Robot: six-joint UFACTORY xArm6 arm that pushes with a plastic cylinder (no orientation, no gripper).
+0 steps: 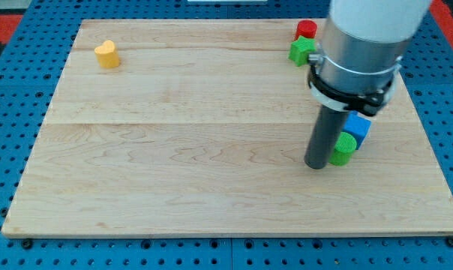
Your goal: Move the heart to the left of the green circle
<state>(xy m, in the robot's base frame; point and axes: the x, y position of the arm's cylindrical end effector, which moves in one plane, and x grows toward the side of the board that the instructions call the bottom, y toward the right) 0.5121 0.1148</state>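
A yellow heart point(106, 54) lies near the board's top left corner. A green circle point(345, 148) lies at the view's right, just below a blue block point(358, 125). My tip point(316, 164) rests on the board right beside the green circle's left side, touching or nearly touching it. The heart is far to the left of my tip, across the board.
A red block point(307, 30) and a green star-like block point(302, 50) sit together near the board's top right edge. The arm's grey body point(361, 45) hangs over the right part of the wooden board point(174, 150). Blue pegboard surrounds the board.
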